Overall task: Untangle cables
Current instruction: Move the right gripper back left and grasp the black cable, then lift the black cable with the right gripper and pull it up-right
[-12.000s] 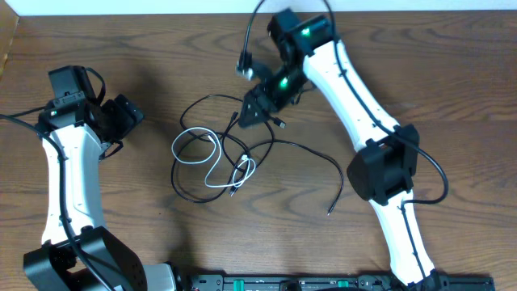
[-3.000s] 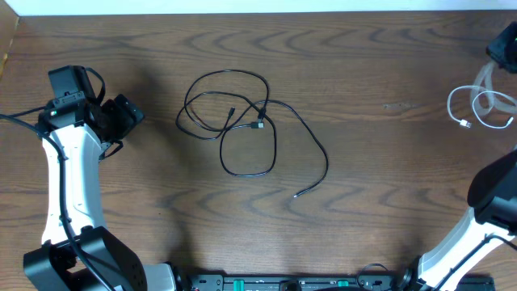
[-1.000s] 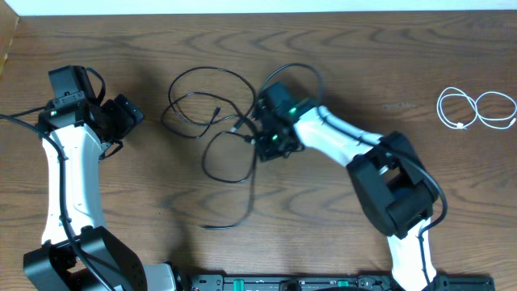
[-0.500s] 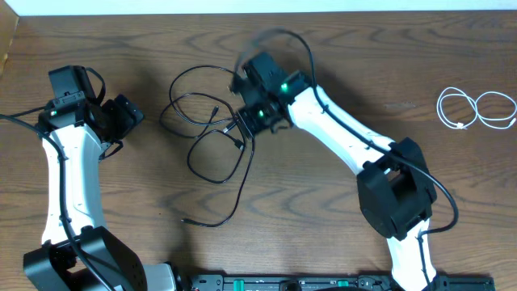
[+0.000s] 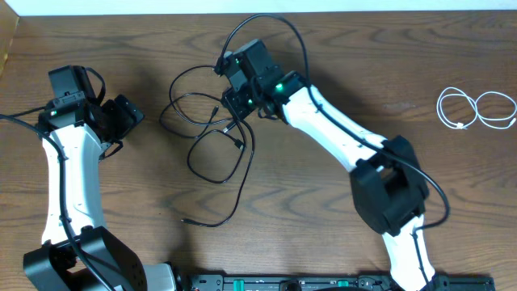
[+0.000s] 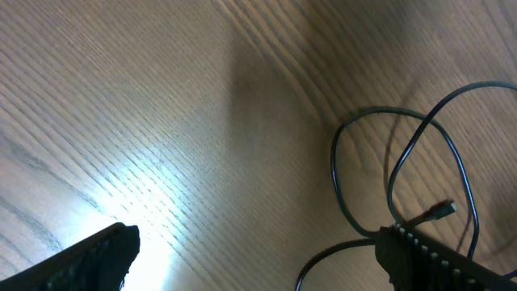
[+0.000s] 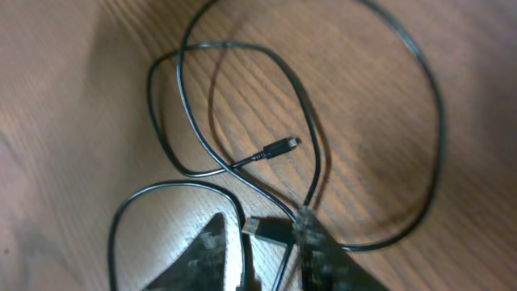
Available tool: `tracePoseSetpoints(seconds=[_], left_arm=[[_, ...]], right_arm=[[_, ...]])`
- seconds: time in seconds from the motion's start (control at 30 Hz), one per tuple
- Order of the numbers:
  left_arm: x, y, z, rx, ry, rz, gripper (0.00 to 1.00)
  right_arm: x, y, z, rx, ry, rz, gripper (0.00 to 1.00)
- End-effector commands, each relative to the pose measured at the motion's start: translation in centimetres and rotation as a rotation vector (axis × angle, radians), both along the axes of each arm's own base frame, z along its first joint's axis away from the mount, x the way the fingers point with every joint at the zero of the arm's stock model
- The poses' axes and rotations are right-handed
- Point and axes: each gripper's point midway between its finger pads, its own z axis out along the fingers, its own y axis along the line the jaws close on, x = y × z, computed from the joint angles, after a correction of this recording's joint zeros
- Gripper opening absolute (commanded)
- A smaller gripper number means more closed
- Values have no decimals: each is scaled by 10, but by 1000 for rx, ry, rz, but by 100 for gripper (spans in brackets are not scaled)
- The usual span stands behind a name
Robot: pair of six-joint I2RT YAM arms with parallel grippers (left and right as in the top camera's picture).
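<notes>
Nearest the arms' bases, the loose tail of the black cable (image 5: 212,225) is being seen lying on the bench (image 5: 323,250). Beyond it, the cable's loops are being shown heaped over one another, left of centre.

Further out, one plug end (image 7: 265,230) is being shown lying below the open fingers of the right tool (image 5: 237,107). Judging by the wrist view, that tool is partly open and empty just above the heap. A second small plug (image 7: 284,144) is being shown lying free inside a loop just beyond.

To the left, the left tool (image 6: 258,242) is being held open and empty, near the heap's edge but not touching it. Well off at the far right, the white cable (image 5: 477,109) is being seen in its own loose figure-of-eight, well apart from the black one. The separation of the two is therefore being judged largely made.

The step in hand appears to be the straightening of the black cable. For that, the end, once gripped, is best carried slowly away from the heap and low over the bench, so that crossings are slid open rather than cinched. If the pull is hurried, the free plug could be snagged in a loop.
</notes>
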Motion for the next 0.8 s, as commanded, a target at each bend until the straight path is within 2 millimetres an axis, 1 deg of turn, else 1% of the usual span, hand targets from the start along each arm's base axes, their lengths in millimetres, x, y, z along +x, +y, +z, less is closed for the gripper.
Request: tracePoseSetpoints(seconds=[0.0, 0.03, 0.17, 0.23, 0.37, 0.43, 0.47, 0.5, 0.53, 0.63, 0.7, 0.77], left_arm=[[-3, 3, -4, 7, 19, 13, 98], [-3, 3, -4, 8, 19, 13, 98], [-3, 3, -4, 7, 19, 13, 98], [-3, 3, -4, 7, 19, 13, 98], [-3, 3, -4, 8, 19, 13, 98], [-3, 3, -4, 8, 19, 13, 98], [-3, 3, -4, 8, 19, 13, 98], [-3, 3, -4, 8, 19, 13, 98], [-3, 3, -4, 8, 19, 13, 98], [-3, 3, -4, 8, 19, 13, 98], [-3, 3, -4, 7, 19, 13, 98], [-3, 3, -4, 8, 19, 13, 98]], right_arm=[[-2, 6, -42, -47, 32, 15, 30], [-1, 9, -55, -52, 38, 17, 32], [3, 11, -82, -62, 45, 14, 35], [5, 13, -93, -62, 46, 15, 35], [6, 14, -107, -67, 53, 15, 34], [5, 13, -108, -71, 58, 16, 29], [4, 13, -109, -73, 60, 16, 22], [4, 13, -109, -73, 60, 16, 9], [4, 13, -108, -72, 59, 16, 1], [8, 14, -102, -60, 45, 14, 1], [13, 15, -90, -38, 29, 12, 1], [16, 16, -69, 2, 13, 20, 1]])
